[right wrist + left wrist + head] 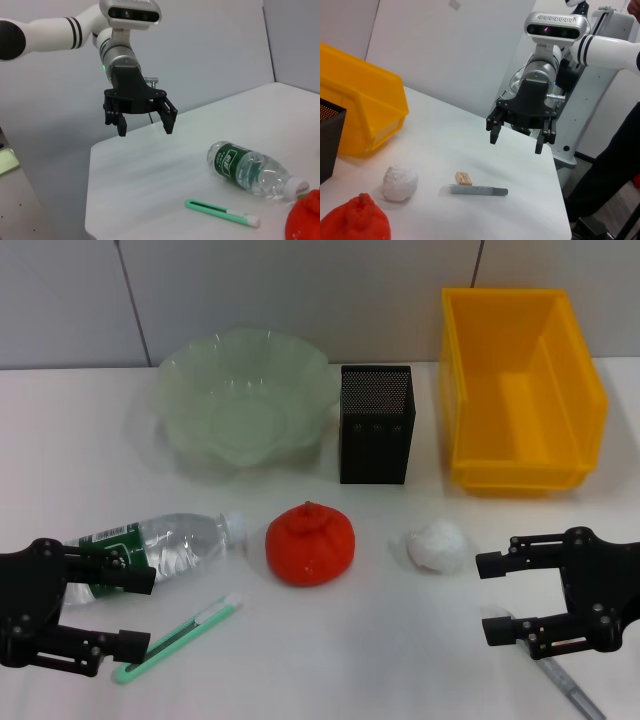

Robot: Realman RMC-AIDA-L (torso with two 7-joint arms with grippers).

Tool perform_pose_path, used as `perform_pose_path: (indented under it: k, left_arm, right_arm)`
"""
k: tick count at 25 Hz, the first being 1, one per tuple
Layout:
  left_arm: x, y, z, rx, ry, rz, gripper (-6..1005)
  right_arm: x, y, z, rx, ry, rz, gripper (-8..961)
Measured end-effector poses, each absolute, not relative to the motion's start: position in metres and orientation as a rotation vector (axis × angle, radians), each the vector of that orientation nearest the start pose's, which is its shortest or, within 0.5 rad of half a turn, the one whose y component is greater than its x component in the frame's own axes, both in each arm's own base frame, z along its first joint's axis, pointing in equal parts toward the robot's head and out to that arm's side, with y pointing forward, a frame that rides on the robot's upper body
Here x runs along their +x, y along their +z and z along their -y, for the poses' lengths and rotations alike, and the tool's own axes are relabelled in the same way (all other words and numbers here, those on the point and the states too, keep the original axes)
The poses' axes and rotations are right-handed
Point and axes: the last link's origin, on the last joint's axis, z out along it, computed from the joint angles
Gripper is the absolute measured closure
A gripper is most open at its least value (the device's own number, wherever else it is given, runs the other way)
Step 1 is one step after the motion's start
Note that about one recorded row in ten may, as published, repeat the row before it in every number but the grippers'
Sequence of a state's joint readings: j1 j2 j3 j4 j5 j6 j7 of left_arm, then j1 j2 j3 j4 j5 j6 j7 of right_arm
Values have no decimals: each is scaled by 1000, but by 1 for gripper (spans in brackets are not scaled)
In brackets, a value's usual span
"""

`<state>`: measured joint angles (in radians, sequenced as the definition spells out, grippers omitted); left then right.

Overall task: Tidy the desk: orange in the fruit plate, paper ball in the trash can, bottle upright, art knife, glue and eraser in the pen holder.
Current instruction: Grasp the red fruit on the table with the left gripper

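Largest of all, the trash can (523,390) stands at the far right corner of the tabletop (60,450), open side up. Next in size, the fruit plate (245,400) sits toward the far left, near the far edge, and the pen holder (375,424) stands upright between it and the trash can, apart from both.

Toward the near left, the bottle (165,547) lies on its side, cap pointing at the orange (311,543), which rests around the middle just beside the cap. The paper ball (434,545) lies to the right of the orange, apart from it. The art knife (180,639) lies flat near the front edge, just in front of the bottle.

A grey stick-shaped item (478,190) lies near the front right corner, and the eraser (463,178) lies just beside it.

The left gripper (115,612) hangs over the near left corner, fingers spread wide with nothing between them. The right gripper (490,597) hangs over the near right, likewise spread and holding nothing.
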<state>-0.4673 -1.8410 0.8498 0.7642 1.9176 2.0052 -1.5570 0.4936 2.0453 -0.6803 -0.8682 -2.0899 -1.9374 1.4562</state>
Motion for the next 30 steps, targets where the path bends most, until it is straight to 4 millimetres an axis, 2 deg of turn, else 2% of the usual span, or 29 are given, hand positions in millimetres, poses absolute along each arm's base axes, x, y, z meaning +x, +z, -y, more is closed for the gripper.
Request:
perform_pose_path:
  k: [11, 21, 22, 23, 27, 29, 30]
  left_arm:
    - [-266, 90, -288, -3098, -628, 609, 237]
    - [-264, 88, -291, -3079, -647, 601, 245]
    - [-253, 72, -311, -2953, -724, 538, 246]
    - [-248, 51, -329, -2842, -695, 510, 247]
    - [-247, 43, -334, -2801, -688, 499, 250]
    - [-244, 24, -345, -2731, -651, 486, 251]
    - [-244, 24, -345, -2731, -651, 486, 252]
  right_arm:
    - [250, 43, -293, -3010, 676, -478, 209]
    - [260, 45, -286, -2988, 673, -520, 208]
    - [261, 45, -285, -2984, 671, -525, 208]
    - [262, 45, -284, -2981, 670, -530, 208]
    - [266, 45, -282, -2971, 667, -546, 208]
    - [266, 44, -281, -2970, 668, -550, 208]
    - [266, 44, -281, -2969, 668, -551, 208]
